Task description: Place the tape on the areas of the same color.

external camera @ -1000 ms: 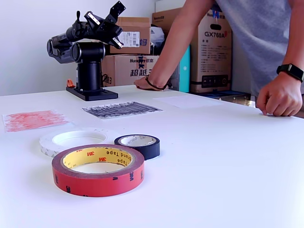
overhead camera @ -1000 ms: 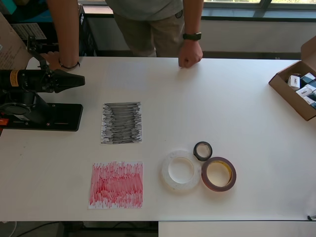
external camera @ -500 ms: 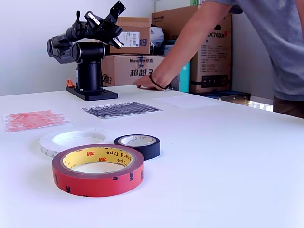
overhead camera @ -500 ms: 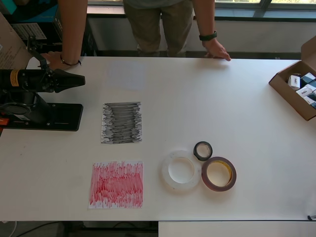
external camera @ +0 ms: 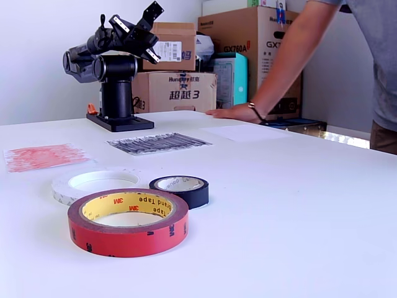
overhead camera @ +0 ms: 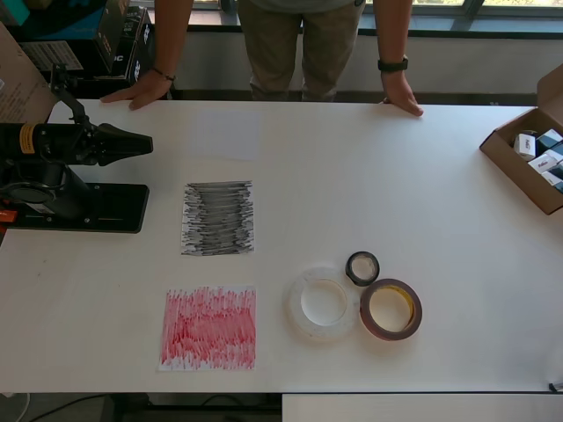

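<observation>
Three tape rolls lie flat and close together at the overhead view's lower right: a small black roll (overhead camera: 350,269) (external camera: 186,198), a reddish-brown roll with a yellow core (overhead camera: 364,309) (external camera: 130,239), and a whitish translucent roll (overhead camera: 295,303) (external camera: 62,186). To their left are the black scribbled area (overhead camera: 217,218) (external camera: 158,143) and, nearer the front edge, the red scribbled area (overhead camera: 208,327) (external camera: 40,155). Nothing lies on either patch. My gripper (overhead camera: 145,141) (external camera: 154,9) hangs above the table at the far left, well away from the rolls. Its fingers taper to one tip, shut and holding nothing.
The arm's black base plate (overhead camera: 79,208) sits at the overhead view's left edge. A person leans on the far edge with one hand (overhead camera: 141,90) near the arm and the other hand (overhead camera: 405,95) further right. An open cardboard box (overhead camera: 532,158) stands at the right edge.
The person straightened and shifted both hands along the far edge, the one beside the arm moving away to the right. The arm, the rolls and the patches have not moved.
</observation>
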`<move>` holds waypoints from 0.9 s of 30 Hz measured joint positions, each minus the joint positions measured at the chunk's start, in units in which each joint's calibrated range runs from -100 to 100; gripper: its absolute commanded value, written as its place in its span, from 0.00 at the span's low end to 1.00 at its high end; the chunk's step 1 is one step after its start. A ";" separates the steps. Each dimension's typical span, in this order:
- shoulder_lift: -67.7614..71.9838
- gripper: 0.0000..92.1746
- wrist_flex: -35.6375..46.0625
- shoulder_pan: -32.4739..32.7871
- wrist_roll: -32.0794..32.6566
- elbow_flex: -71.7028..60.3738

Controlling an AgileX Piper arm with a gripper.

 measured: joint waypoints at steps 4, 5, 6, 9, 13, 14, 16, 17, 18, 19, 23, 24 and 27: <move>0.00 0.01 -0.32 0.00 0.00 -1.19; 0.00 0.01 -0.32 0.24 0.00 -1.12; 0.00 0.01 -0.15 0.58 -0.10 -1.12; 0.16 0.01 0.00 0.79 -0.79 -1.24; 2.62 0.01 0.19 0.79 -0.66 -3.46; 3.41 0.01 0.19 0.79 -0.36 -4.38; 5.89 0.01 0.19 0.79 -0.03 -6.72; 7.05 0.01 0.19 0.79 -0.03 -7.84; 8.68 0.01 0.19 0.89 -0.03 -9.38; 10.46 0.01 0.06 1.11 -0.03 -11.01; 18.53 0.01 -0.29 2.68 -0.03 -17.53; 20.77 0.01 -0.29 2.99 -0.03 -19.04; 27.10 0.01 -0.14 4.02 -0.03 -24.97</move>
